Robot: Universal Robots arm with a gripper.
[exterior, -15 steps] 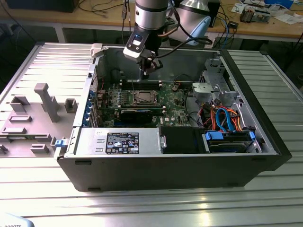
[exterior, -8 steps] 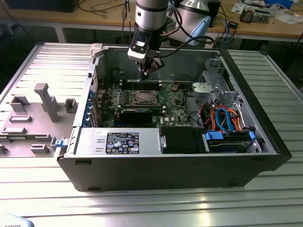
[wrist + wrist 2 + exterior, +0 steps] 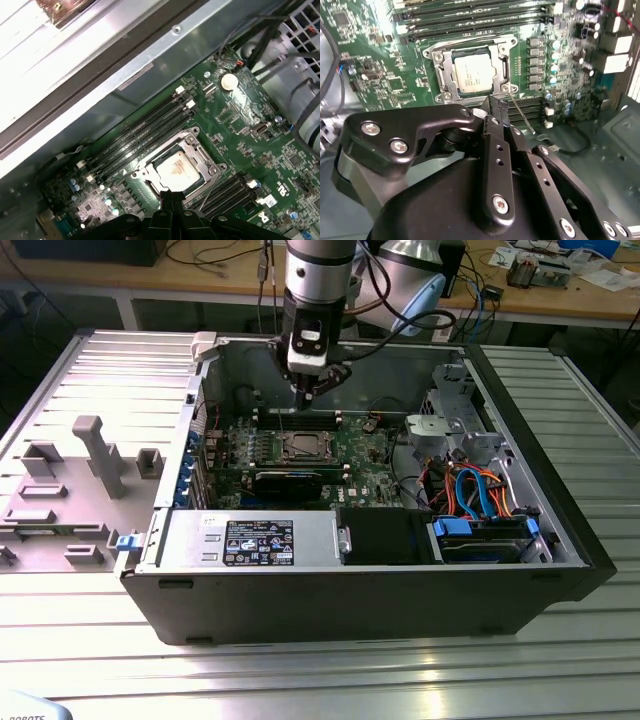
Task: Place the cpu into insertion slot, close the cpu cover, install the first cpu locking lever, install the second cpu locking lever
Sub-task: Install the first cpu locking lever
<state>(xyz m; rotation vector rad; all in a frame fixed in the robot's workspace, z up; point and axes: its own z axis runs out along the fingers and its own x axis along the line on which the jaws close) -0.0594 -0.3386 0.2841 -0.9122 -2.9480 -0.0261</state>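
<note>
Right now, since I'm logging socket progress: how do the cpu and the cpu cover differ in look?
The cpu is a solid pale square plate; the cpu cover is a thin metal frame with a square window. The cpu sits in the middle; the cpu cover rings it. Both are silvery, on the green board.

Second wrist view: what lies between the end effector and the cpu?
The cpu cover, its silver frame edge; this shows in the second wrist view.

I operate in an electronics lab: slatted metal table, opened computer case, cable-strewn wooden workbench behind.
</note>
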